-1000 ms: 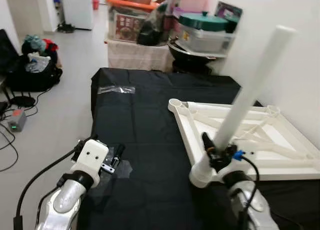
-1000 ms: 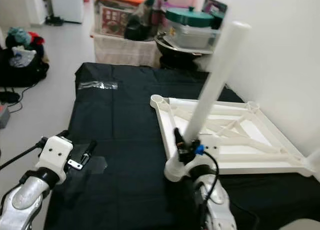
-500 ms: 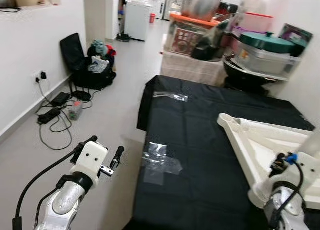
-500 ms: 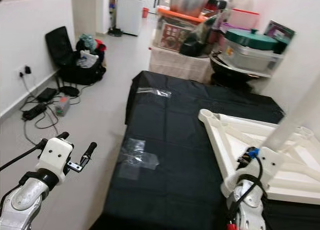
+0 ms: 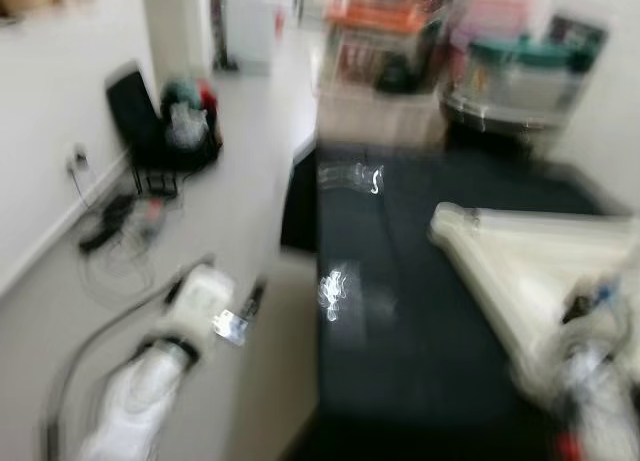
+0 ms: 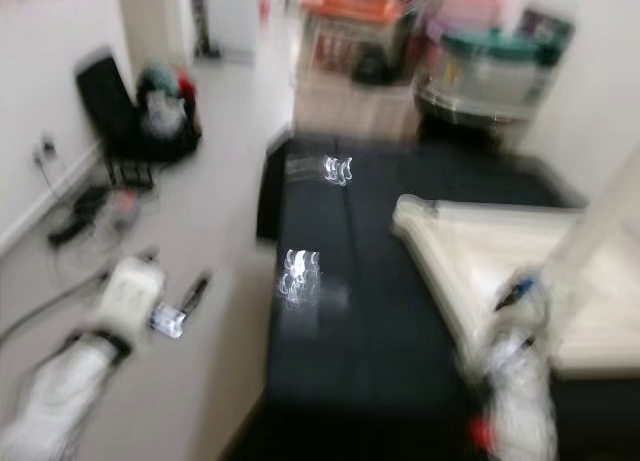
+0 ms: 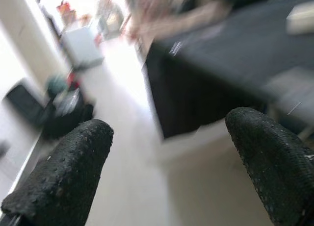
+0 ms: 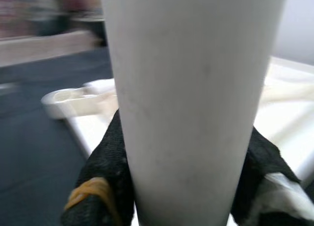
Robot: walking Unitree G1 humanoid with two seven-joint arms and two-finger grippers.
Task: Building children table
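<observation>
My head views are blurry. My right gripper (image 8: 186,187) is closed tight on a white leg (image 8: 191,88), near on the right. The white tabletop (image 5: 540,256) lies on the black mat (image 5: 400,271), right side. My left gripper (image 7: 162,162) is wide open, holding nothing, over the floor (image 5: 250,181) left of the mat.

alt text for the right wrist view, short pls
Close-up of a white table leg clamped between the right gripper's black fingers. Behind it, blurred, the white table top lies on a black cloth.
</observation>
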